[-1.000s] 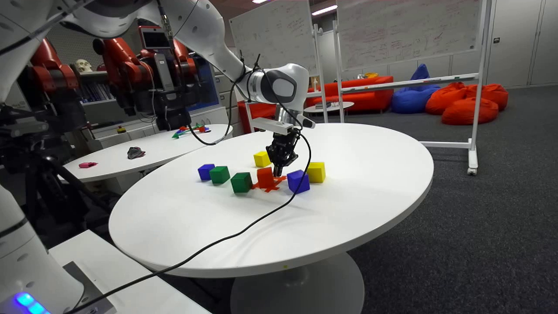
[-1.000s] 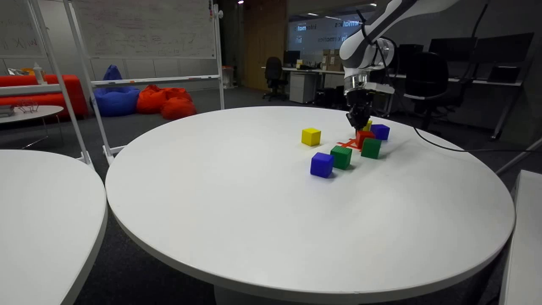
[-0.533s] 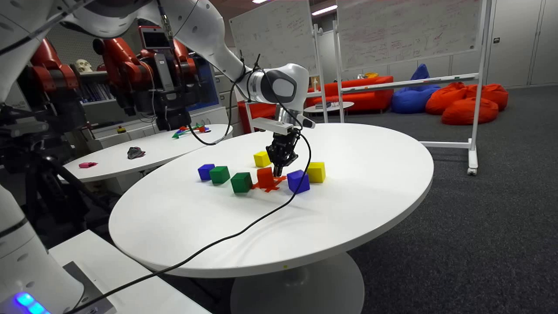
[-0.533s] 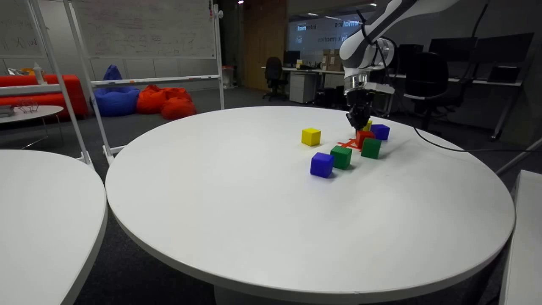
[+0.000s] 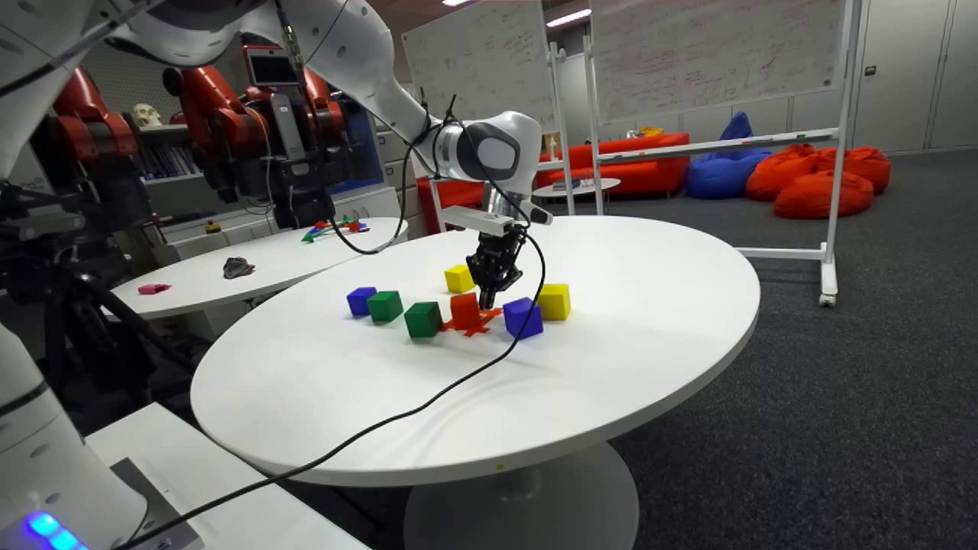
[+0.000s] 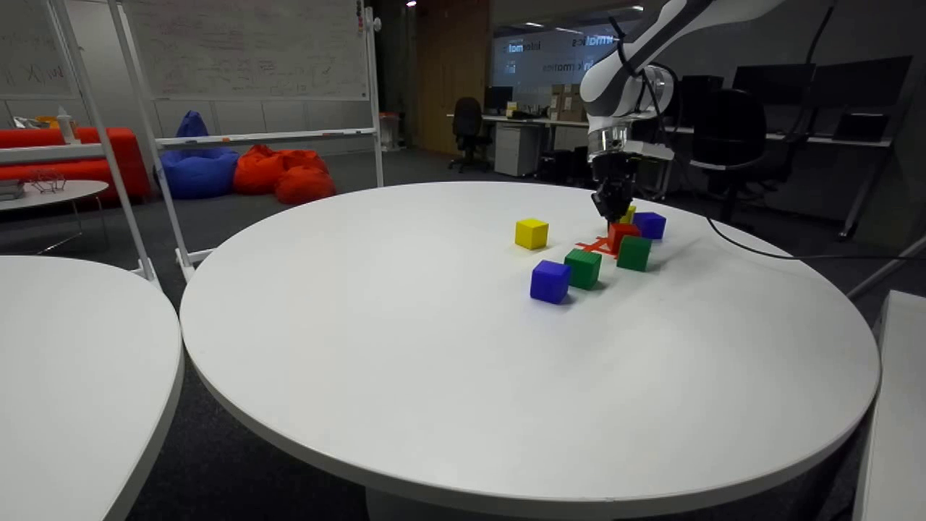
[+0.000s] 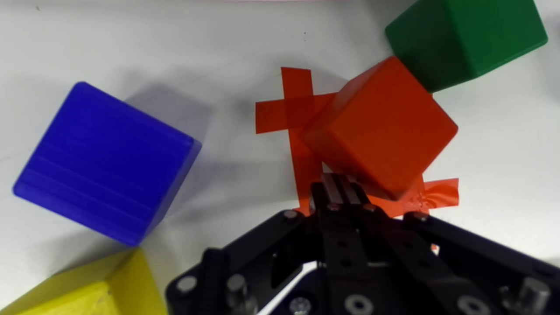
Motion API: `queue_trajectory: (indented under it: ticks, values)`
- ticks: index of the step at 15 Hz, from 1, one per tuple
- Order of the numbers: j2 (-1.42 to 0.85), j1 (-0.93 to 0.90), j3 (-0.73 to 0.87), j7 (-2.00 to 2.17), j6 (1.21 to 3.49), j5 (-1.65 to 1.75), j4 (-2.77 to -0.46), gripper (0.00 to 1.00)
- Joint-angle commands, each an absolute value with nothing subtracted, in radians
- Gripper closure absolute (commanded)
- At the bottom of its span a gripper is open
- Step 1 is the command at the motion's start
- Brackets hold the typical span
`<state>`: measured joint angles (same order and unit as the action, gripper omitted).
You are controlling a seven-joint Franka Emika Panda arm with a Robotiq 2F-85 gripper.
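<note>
My gripper (image 7: pixel 340 188) is shut with nothing between its fingers, low over the table. Its tips are right beside a red cube (image 7: pixel 393 127); whether they touch it I cannot tell. That cube sits on crossed strips of red tape (image 7: pixel 299 144). A green cube (image 7: pixel 503 33) stands close against the red one's far corner in the wrist view. Left of the fingers there lie a blue cube (image 7: pixel 105 162) and, partly cut off, a yellow cube (image 7: pixel 87 302). Both exterior views show the gripper (image 5: pixel 487 299) pointing down behind the red cube (image 6: pixel 623 237).
Farther off on the round white table (image 5: pixel 611 382) are another yellow cube (image 6: pixel 532 234), a second green cube (image 6: pixel 583 268) and a second blue cube (image 6: pixel 550 282). A black cable (image 5: pixel 428 409) hangs from the arm across the table's front. Another white table (image 5: pixel 267 267) adjoins it.
</note>
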<state>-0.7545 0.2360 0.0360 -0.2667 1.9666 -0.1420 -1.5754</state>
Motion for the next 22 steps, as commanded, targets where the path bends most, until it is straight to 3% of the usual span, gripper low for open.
queue_trajectory:
  ticks: [1, 3, 4, 6, 7, 10, 21, 22]
  values:
    - [-0.757, 0.240, 0.033, -0.265, 1.963, -0.139, -1.571, 0.99]
    - [-0.757, 0.240, 0.033, -0.265, 1.963, -0.139, -1.571, 0.99]
    - [-0.757, 0.240, 0.033, -0.265, 1.963, -0.139, -1.571, 0.74]
    - [-0.758, 0.241, 0.040, -0.255, 1.967, -0.136, -1.570, 0.66]
    - [-0.756, 0.247, 0.040, -0.266, 1.974, -0.137, -1.574, 0.89]
    - [-0.756, 0.257, 0.047, -0.273, 1.980, -0.140, -1.576, 1.00]
    - [-0.763, 0.256, 0.058, -0.249, 1.954, -0.133, -1.563, 1.00]
    - [-0.757, 0.255, 0.053, -0.260, 1.966, -0.136, -1.571, 0.74]
